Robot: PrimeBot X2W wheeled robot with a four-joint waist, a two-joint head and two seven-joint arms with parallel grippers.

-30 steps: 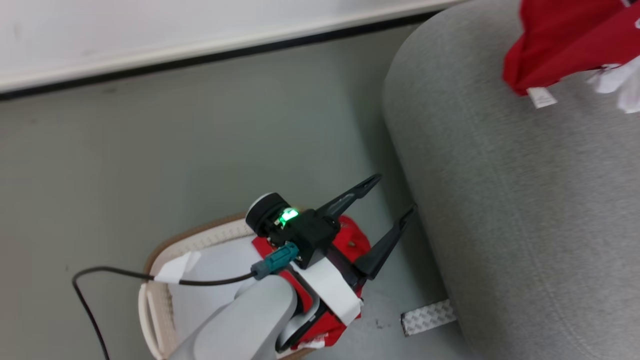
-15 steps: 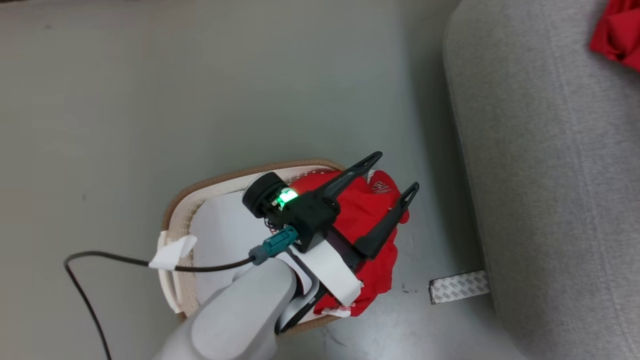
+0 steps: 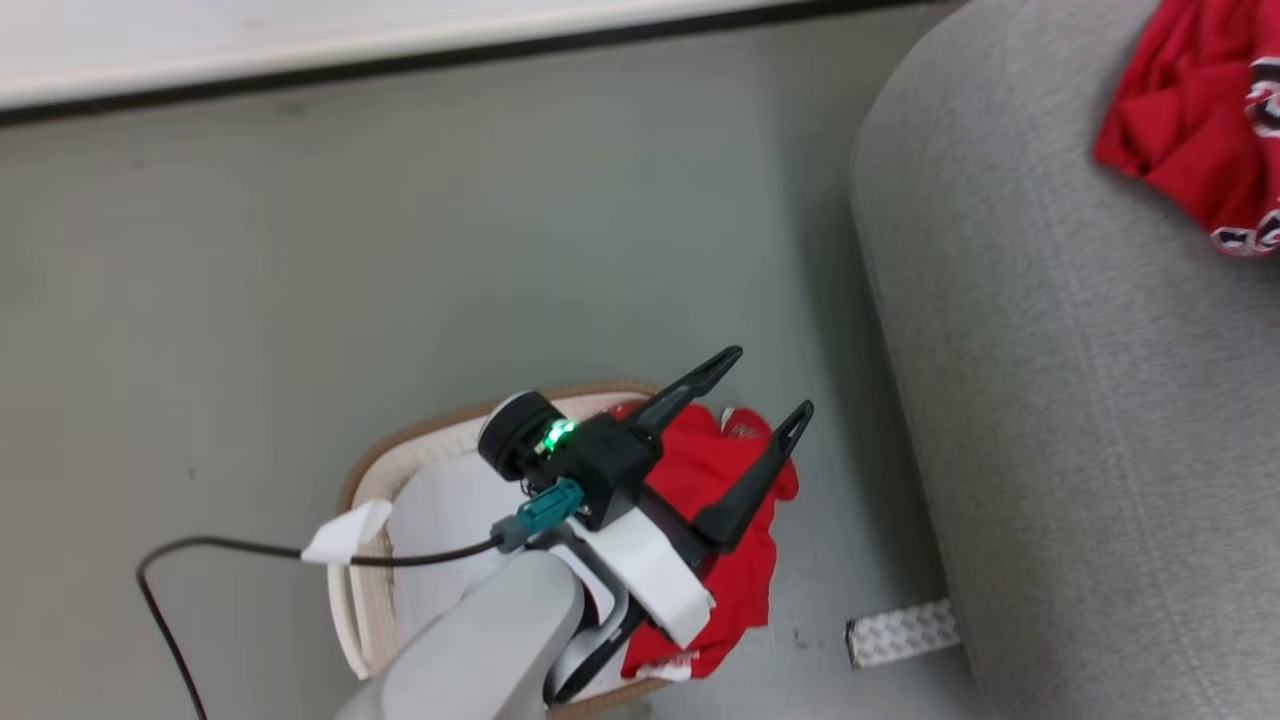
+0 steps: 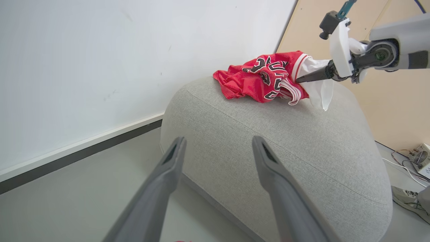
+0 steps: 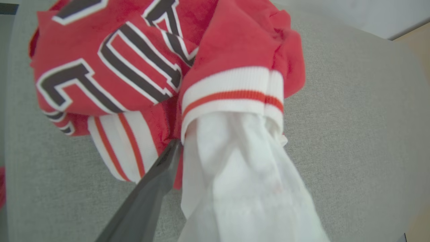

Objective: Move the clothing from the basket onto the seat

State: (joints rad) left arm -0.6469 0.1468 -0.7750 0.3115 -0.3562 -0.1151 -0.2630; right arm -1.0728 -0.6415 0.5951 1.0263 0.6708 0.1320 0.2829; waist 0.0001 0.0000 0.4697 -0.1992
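**A:** What does your robot's left arm look like?

**B:** Your left gripper (image 3: 770,380) has two long black fingers (image 3: 690,385). Behind them you see a black block (image 3: 605,465) with a green light (image 3: 556,434). A blue-green plug (image 3: 545,508) joins a black cable (image 3: 250,545) with a white tag (image 3: 345,530). The forearm (image 3: 490,650) is pale grey.

**A:** And your right arm (image 4: 399,33)?

**B:** Grey too, with a white plate (image 4: 339,48).

A grey-green floor (image 3: 400,250) is bounded by a white wall (image 4: 100,50) with a dark skirting (image 4: 84,153); silver tape (image 3: 902,632) is stuck to the floor, and a beige panel (image 4: 396,111) is seen
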